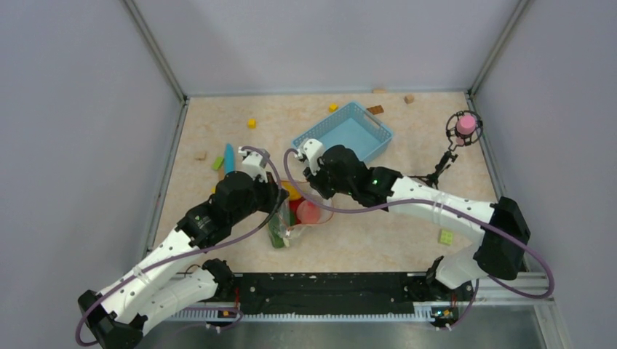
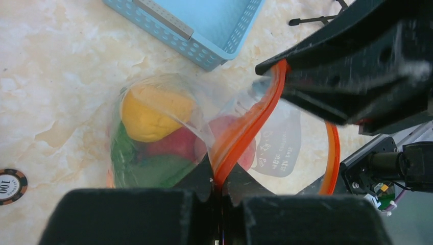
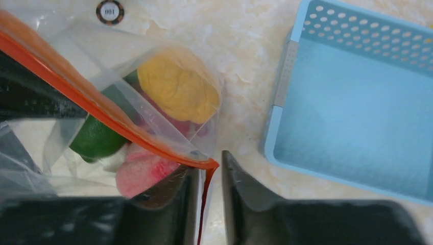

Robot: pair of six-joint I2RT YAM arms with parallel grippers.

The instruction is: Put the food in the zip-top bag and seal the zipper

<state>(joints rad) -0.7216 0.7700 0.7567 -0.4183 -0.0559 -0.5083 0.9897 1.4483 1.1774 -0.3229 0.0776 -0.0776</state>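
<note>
The clear zip-top bag (image 2: 168, 92) lies on the table between both arms, holding the food: a yellow mango (image 3: 176, 89), a green pepper (image 3: 94, 138), a pink peach (image 3: 143, 171) and red pieces (image 2: 173, 143). Its orange-red zipper (image 2: 250, 127) rises off the bag and stretches between the two grippers. My left gripper (image 2: 220, 178) is shut on one end of the zipper. My right gripper (image 3: 209, 166) stands at the other end, the strip (image 3: 102, 115) hanging in the gap between its jaws without being pinched. From above, both grippers meet over the bag (image 1: 295, 222).
A light-blue mesh basket (image 1: 342, 134) sits just behind the bag, close to the right gripper. A pink object on a black stand (image 1: 464, 125) is at the far right. A light-blue stick (image 1: 229, 158) and small blocks (image 1: 446, 236) lie scattered. A round token (image 3: 110, 10) rests by the bag.
</note>
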